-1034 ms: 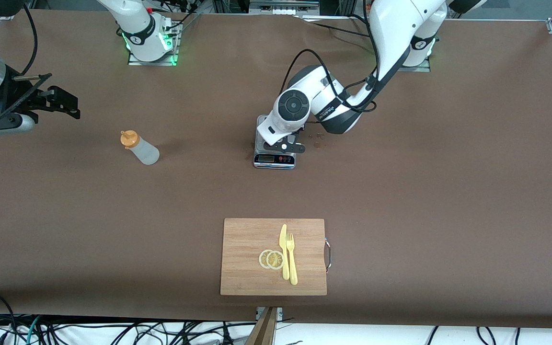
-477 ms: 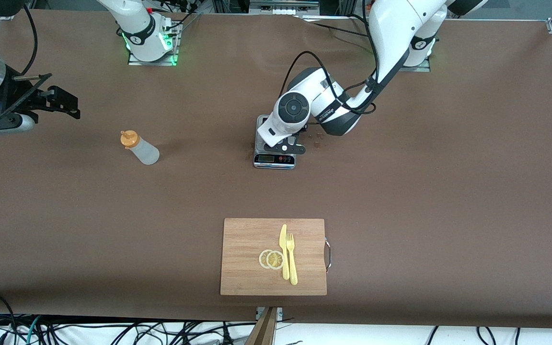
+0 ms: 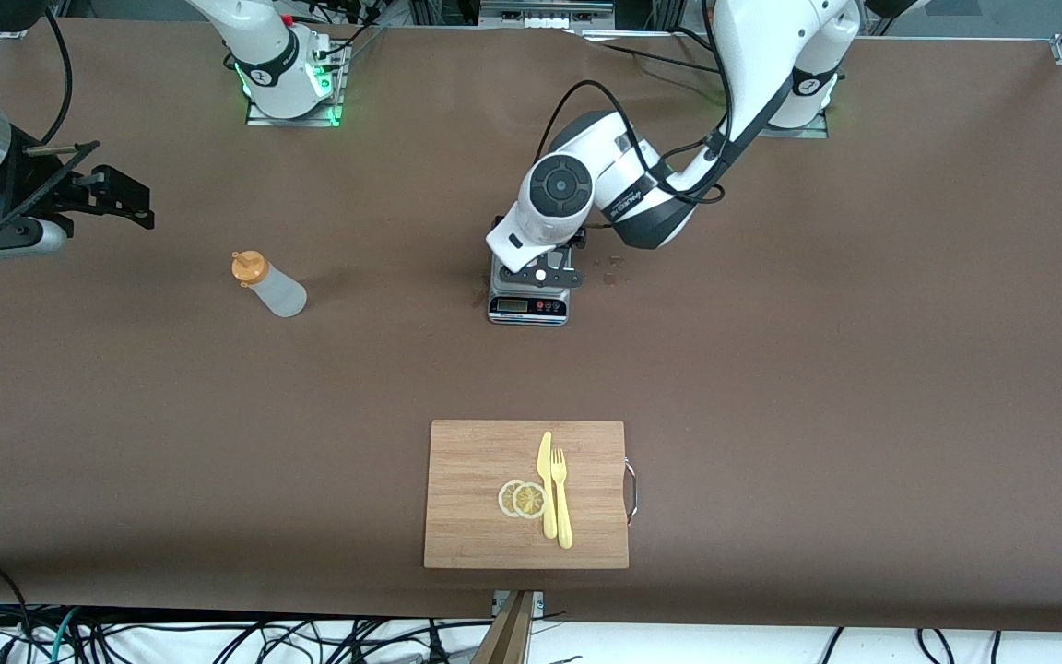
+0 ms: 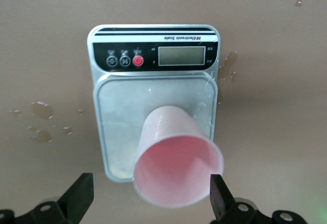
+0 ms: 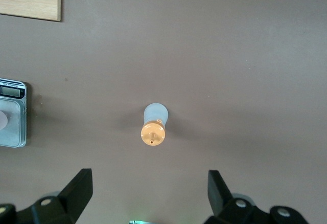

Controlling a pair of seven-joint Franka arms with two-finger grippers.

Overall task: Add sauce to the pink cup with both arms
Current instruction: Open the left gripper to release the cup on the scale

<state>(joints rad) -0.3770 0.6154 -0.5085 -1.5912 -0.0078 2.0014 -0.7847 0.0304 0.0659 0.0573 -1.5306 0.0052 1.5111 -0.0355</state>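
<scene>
The pink cup (image 4: 176, 162) stands upright on the silver scale (image 4: 117, 121), hidden under the left arm in the front view. My left gripper (image 4: 149, 196) is open above the cup, one finger on each side of its rim, not touching it; in the front view it (image 3: 545, 275) hangs over the scale (image 3: 528, 309). The sauce bottle (image 3: 271, 286) with its orange cap stands on the table toward the right arm's end. My right gripper (image 3: 125, 198) is open and empty, waiting high over that end; its wrist view looks down on the bottle (image 5: 154, 124) from above, fingers (image 5: 76, 191) wide apart.
A wooden cutting board (image 3: 476, 498) with a yellow knife (image 3: 546, 480), a fork (image 3: 561, 498) and lemon slices (image 3: 522, 499) lies nearer the front camera than the scale. Small wet spots (image 3: 614, 263) mark the table beside the scale.
My left wrist has lifted and drawn back a little from the scale. The right arm and the sauce bottle have not moved.
</scene>
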